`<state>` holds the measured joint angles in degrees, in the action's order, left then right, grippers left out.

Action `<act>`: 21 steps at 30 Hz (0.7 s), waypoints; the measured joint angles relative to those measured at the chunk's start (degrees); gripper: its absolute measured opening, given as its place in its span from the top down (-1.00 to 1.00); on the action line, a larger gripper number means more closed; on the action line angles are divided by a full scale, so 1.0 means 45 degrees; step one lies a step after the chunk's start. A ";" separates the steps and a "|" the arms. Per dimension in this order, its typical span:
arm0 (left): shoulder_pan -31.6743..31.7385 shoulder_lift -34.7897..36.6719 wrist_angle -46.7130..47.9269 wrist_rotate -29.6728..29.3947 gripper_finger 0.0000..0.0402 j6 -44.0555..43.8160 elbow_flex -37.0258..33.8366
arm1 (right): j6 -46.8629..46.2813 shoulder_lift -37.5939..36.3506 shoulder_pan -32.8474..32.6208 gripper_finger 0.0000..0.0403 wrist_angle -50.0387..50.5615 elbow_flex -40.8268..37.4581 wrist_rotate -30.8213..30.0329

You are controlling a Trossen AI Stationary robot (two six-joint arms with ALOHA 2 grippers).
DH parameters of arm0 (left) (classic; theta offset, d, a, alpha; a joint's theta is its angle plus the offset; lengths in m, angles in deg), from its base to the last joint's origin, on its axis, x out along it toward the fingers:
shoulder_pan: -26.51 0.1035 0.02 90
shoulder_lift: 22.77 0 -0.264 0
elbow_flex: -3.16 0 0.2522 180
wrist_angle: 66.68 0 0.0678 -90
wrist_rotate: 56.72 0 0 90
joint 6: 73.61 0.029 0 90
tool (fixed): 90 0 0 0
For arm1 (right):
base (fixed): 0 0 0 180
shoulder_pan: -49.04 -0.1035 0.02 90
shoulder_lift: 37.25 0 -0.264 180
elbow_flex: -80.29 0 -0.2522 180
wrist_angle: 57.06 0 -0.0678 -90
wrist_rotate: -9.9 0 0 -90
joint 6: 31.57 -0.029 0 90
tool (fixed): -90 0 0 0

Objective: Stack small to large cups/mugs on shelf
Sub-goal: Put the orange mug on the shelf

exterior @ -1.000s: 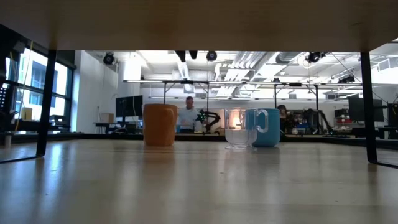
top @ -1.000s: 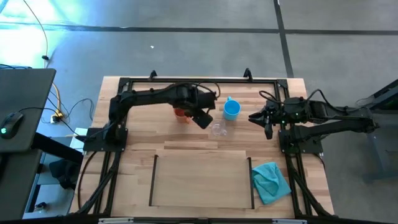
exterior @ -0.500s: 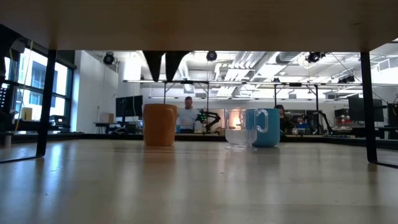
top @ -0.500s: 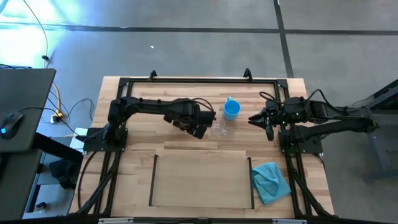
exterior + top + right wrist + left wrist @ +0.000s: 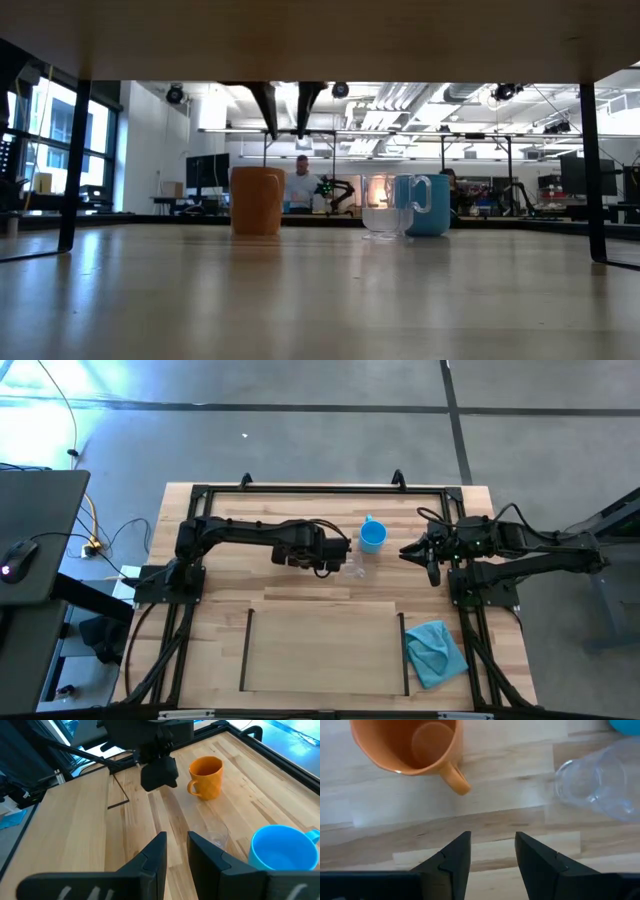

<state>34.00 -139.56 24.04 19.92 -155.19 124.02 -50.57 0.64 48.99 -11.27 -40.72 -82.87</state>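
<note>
The orange mug [image 5: 257, 200] stands upright on its base on the tabletop, its handle [image 5: 456, 777] pointing at my left gripper. In the high view my left arm covers the mug. The clear glass cup [image 5: 352, 567] [image 5: 600, 785] stands just near-side of the blue mug [image 5: 372, 536] [image 5: 280, 855]. My left gripper [image 5: 492, 847] [image 5: 286, 118] is open and hangs above the table, beside the orange mug and left of the glass. My right gripper [image 5: 408, 550] [image 5: 176, 840] waits open, right of the blue mug. The pale shelf panel [image 5: 320, 650] lies near the table's near edge.
A teal cloth [image 5: 435, 650] lies to the right of the shelf panel. A black metal frame [image 5: 300, 490] runs around the table. In the low view a board spans overhead on thin black posts [image 5: 590, 160]. A person shows far off in the room behind.
My left gripper has come down toward the tabletop near the orange mug. Its fingertips, barely in the low view a second ago, now hang well into it. The wrist has also swung and turned. The mugs, the glass and my right arm have kept still.
</note>
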 joint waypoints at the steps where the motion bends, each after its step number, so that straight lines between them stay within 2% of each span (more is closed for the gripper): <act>1: 0.0000 0.0001 -0.0029 -0.0034 0.29 -0.0135 -0.0003 | 0.0000 0.0000 0.0001 0.67 -0.0003 0.0000 0.0000; 21: 0.0010 -0.0792 0.0555 -0.0090 0.29 -0.2089 0.0022 | 0.0567 0.0000 0.0005 0.67 -0.0024 0.0000 0.0097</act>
<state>34.04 -143.12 26.54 19.52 -164.59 124.12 -48.02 0.64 49.01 -11.38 -40.72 -82.43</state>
